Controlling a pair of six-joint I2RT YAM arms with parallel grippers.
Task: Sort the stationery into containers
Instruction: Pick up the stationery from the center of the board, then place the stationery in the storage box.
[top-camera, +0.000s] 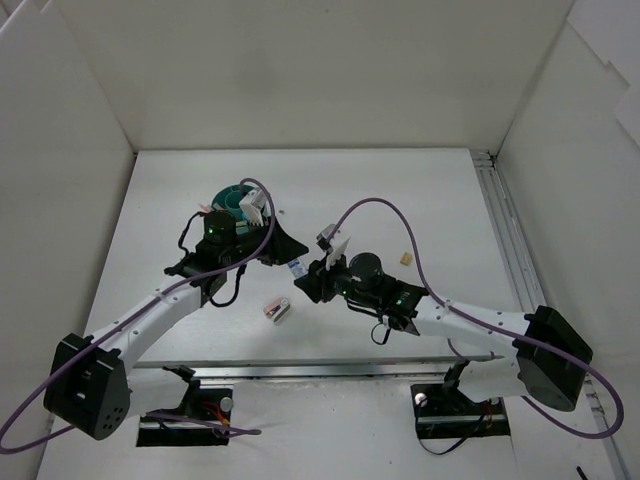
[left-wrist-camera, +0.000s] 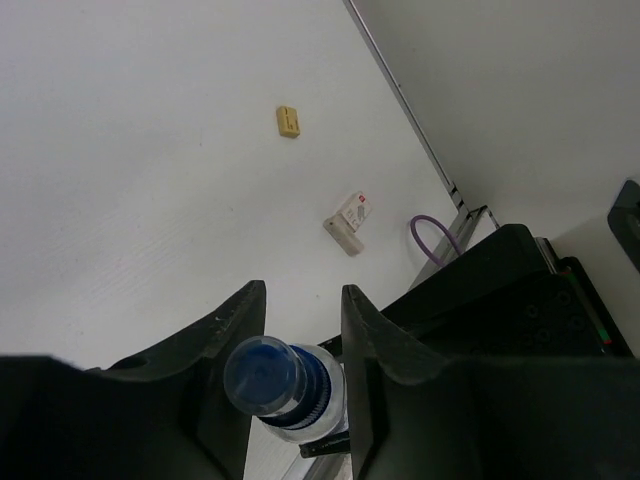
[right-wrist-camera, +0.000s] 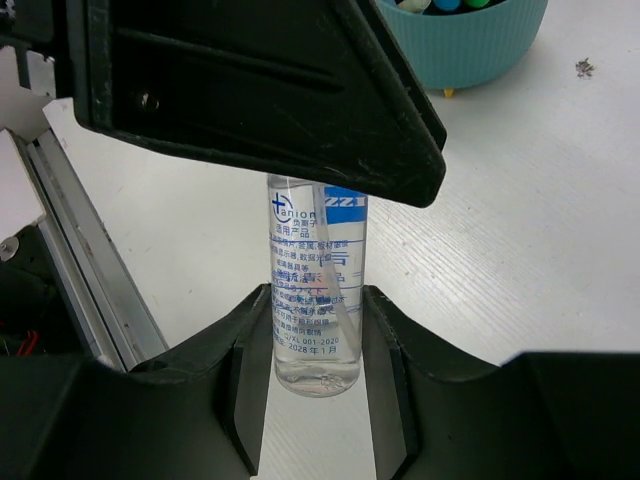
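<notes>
Matte white tabletop (top-camera: 400, 190); clear cylindrical bottle (right-wrist-camera: 315, 250) in grip of left pincer (left-wrist-camera: 302, 296) and right pincer (right-wrist-camera: 317, 297)

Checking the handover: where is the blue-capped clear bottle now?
Mid-table in the top view, the clear bottle bridges both arms: cap end in the jaws of the left gripper, base in those of the right gripper, teal tub back and left.

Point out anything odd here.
One bottle is gripped twice: the left claw at its blue cap, the right claw at its base. A tan eraser and a white eraser lie loose on the table.
</notes>
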